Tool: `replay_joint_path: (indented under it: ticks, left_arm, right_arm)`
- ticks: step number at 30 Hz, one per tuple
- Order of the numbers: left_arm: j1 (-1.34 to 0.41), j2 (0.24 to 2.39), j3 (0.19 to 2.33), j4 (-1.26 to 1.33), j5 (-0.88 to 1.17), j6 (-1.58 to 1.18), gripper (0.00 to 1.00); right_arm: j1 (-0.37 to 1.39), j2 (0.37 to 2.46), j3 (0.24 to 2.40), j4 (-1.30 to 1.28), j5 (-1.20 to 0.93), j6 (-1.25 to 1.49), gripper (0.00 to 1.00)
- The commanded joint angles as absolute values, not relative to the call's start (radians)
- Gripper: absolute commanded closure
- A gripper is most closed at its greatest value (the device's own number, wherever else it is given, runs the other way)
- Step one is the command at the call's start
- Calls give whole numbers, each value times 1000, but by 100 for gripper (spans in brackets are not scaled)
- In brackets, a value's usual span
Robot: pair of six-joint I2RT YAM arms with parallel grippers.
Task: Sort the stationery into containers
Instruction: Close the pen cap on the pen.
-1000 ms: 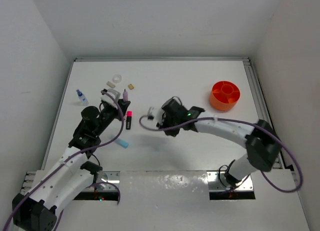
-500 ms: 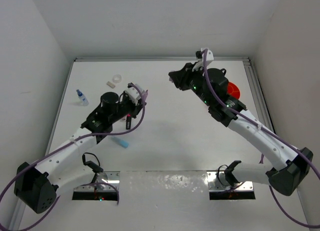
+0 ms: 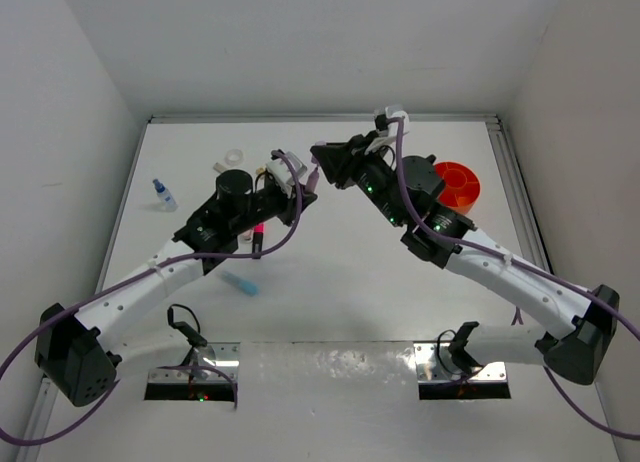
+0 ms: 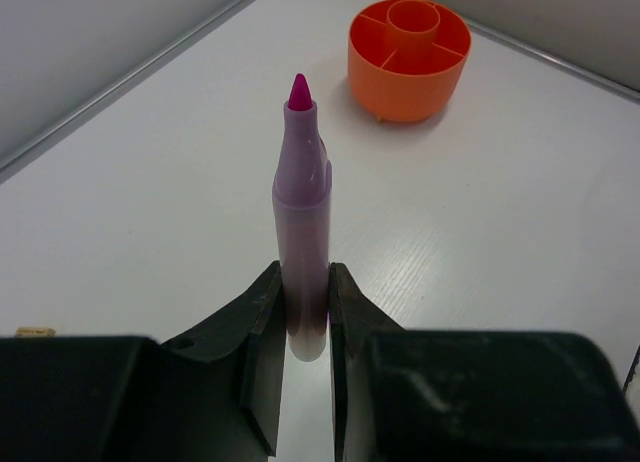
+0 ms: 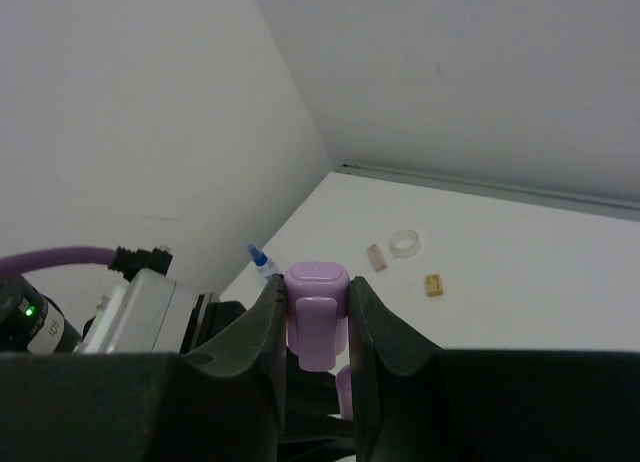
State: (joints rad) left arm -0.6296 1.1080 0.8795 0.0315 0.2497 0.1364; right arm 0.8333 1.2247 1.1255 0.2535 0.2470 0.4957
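My left gripper [image 4: 302, 282] is shut on a lilac marker [image 4: 302, 212] with no cap, its magenta tip pointing away from the wrist. My right gripper [image 5: 318, 294] is shut on the lilac cap [image 5: 318, 317]. In the top view the left gripper [image 3: 300, 187] and right gripper [image 3: 322, 162] nearly meet above the table's back middle. The orange tub [image 3: 463, 184] with inner dividers stands at the right, also in the left wrist view as the orange tub [image 4: 410, 57]. A black marker with a pink cap [image 3: 257, 237] and a light-blue highlighter [image 3: 241, 284] lie under the left arm.
At the back left lie a blue-capped bottle [image 3: 163, 193], a clear tape ring [image 3: 234, 157] and a beige block [image 3: 222, 167]. The right wrist view shows the bottle [image 5: 262, 262], tape ring [image 5: 404, 242] and two beige blocks [image 5: 434, 285]. Walls close the table's back and sides.
The left arm has swung right and up with the lilac marker. The right arm rose from mid-table, went toward the back, then came left to face the left gripper.
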Motion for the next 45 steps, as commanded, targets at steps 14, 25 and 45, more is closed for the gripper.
replay_joint_path:
  ticks: [14,25,45]
  left_arm:
    - [-653,1097,917,95,203,94,100]
    - [-657,1100,919,120,184,90,100]
    - [-655,1088,907,132,153,81,100]
  right_arm:
    - [897,1244,1094,383,385,361,100]
    - [897,1256,1086,368,388,365,100]
    - [902,1276,1058,365,385,400,100]
